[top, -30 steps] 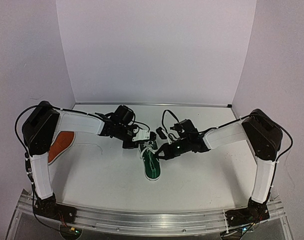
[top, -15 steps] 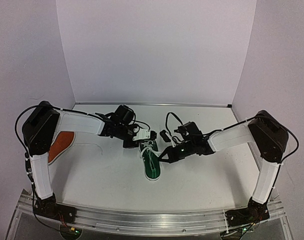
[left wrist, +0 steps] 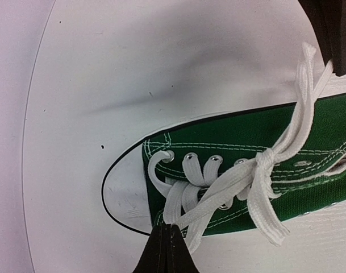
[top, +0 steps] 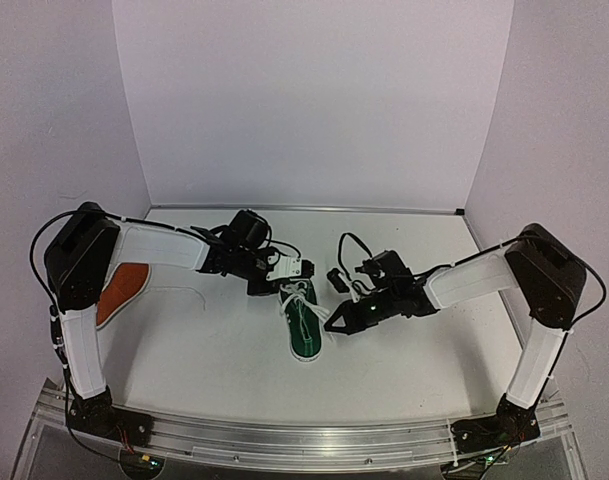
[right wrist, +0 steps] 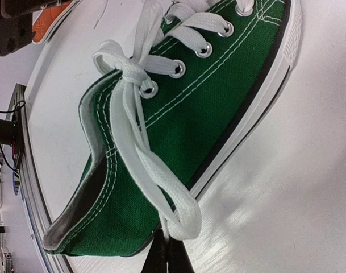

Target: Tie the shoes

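Observation:
The dark green shoe [top: 305, 328] lies mid-table, its white laces crossed in a knot [left wrist: 264, 158] over the tongue. My left gripper [top: 290, 284] is at the shoe's toe end, shut on a white lace strand [left wrist: 218, 196], with its tips [left wrist: 166, 228] beside the eyelets. My right gripper [top: 332, 324] is at the shoe's right side, shut on a lace loop [right wrist: 181, 211] pulled out over the sole rim. Its dark fingers [left wrist: 333, 31] show in the left wrist view. The orange-red shoe [top: 121, 289] lies far left, beside the left arm.
A thin loose white strand [top: 191, 294] lies on the table near the orange-red shoe. White walls close the back and both sides. The arm bases stand on a metal rail [top: 304, 435] along the near edge.
My right gripper has moved right and toward the near edge, drawing its lace loop out from the shoe. My left gripper has hardly moved. The shoes stay where they were.

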You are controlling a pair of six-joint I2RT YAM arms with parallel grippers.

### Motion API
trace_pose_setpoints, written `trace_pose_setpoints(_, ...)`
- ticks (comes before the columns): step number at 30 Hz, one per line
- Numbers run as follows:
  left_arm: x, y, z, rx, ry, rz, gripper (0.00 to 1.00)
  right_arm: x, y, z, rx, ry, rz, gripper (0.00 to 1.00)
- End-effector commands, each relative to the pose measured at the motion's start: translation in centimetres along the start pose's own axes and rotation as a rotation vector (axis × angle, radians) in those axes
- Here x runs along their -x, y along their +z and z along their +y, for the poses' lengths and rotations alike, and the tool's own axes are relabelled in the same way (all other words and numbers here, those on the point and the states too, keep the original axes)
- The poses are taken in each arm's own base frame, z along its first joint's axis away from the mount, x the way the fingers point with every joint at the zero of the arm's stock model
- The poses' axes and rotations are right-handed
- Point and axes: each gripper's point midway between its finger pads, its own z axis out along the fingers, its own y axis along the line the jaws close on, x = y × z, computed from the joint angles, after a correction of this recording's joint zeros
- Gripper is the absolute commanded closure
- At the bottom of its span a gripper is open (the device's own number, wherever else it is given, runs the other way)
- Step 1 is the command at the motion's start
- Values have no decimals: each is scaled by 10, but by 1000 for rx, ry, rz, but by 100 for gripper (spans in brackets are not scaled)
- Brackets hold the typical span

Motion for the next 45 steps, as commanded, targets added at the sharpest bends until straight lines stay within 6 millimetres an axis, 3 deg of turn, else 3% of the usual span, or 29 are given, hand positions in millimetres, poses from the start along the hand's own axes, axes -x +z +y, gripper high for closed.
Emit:
trace_pose_setpoints(1,8,-15,17,61,-14,-33,100,-5,-10,6,-10,-8,6,100)
trace_pose_setpoints(7,8,-17,18,65,-17,-37,100,-8,-12,8,2,-9,15,99)
trace_pose_setpoints(9,11,-18,17,57,-19,-48,100,-3,-13,11,7,-16,6,91)
trace_pose_setpoints(17,3,-30,16,64,-74,-55,71,23,-25,15,-10,-50,-41,66)
trace_pose_setpoints(23,-10,-34,18,62,-109,-48,55,40,-30,6,-30,-67,-72,55)
trace_pose_setpoints(32,1,-22,23,15,-49,-79,41,45,-7,5,22,-96,-22,53)
trace_pose_setpoints(45,14,1,3,-108,73,-45,38,45,6,10,96,-108,14,49)
